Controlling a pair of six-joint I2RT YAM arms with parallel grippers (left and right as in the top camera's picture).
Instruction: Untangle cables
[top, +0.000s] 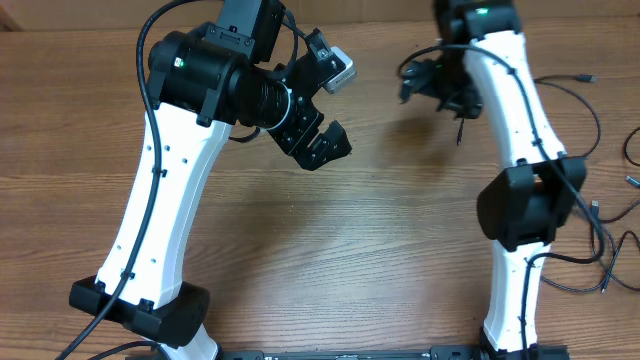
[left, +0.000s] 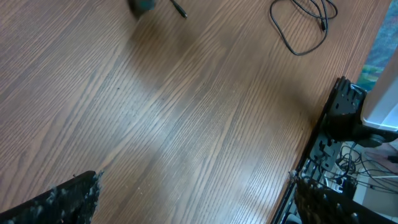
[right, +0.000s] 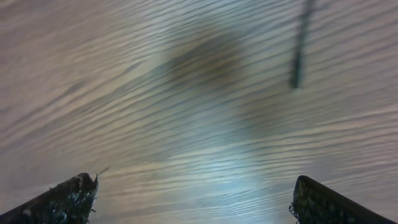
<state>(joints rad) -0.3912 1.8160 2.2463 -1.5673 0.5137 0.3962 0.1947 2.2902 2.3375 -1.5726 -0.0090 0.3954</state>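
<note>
Both grippers gape wide and empty over the table (top: 400, 230)
Cables (top: 588, 78) loop along the right edge, running mostly far-to-near, apart from left gripper (left: 189, 205) and right gripper (right: 196, 205)

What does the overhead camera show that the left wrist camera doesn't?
Only overhead: both arms whole, the left arm and the right arm. Only left wrist: loose wiring hanging past the edge of the table. Both: the wooden table, thin black cables lying on it, and the left gripper, open and holding nothing.
</note>
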